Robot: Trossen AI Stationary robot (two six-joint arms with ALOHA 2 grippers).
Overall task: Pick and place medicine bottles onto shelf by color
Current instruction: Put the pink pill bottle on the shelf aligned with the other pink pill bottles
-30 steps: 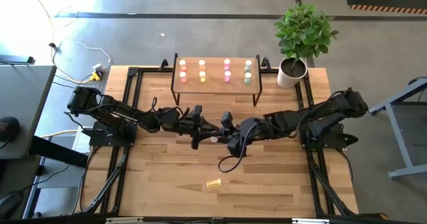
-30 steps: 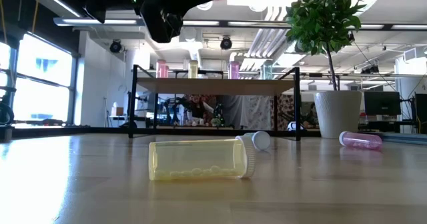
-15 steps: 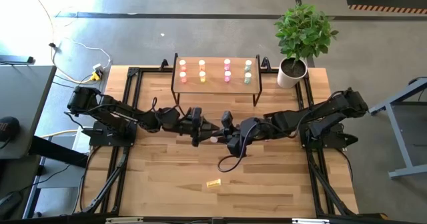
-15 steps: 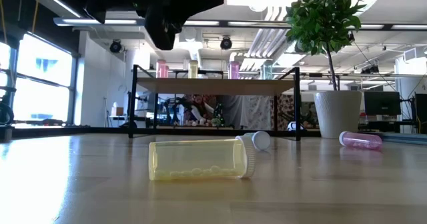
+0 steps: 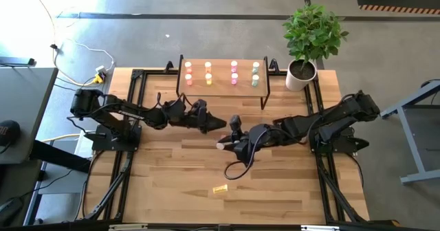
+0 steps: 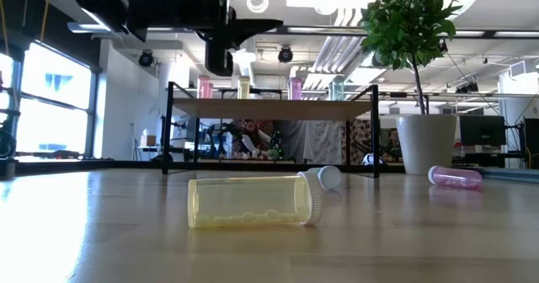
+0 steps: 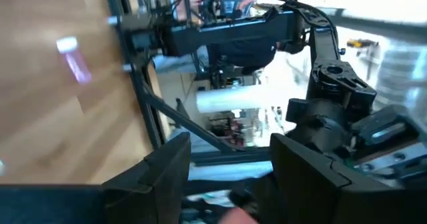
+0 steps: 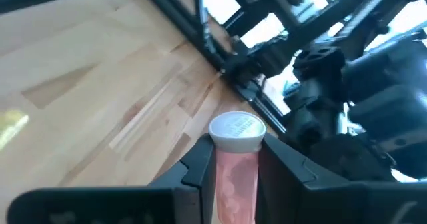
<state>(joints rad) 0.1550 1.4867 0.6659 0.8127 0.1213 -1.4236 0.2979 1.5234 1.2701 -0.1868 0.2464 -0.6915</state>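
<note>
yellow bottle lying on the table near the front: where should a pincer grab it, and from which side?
Grip the yellow bottle mid-body, across its width, coming straight down from above. It lies on its side, white cap toward the plant pot side, so the round body is exposed on top; nothing touches it. Probably avoid the cap end.

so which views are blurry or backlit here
Left wrist view: smeared in part, the pink bottle soft but recognizable. Low view: the yellow bottle lying on the table is sharp, the arm overhead a dark silhouette against bright ceiling lights. Right wrist view: windows blown out behind the held pink bottle.
</note>
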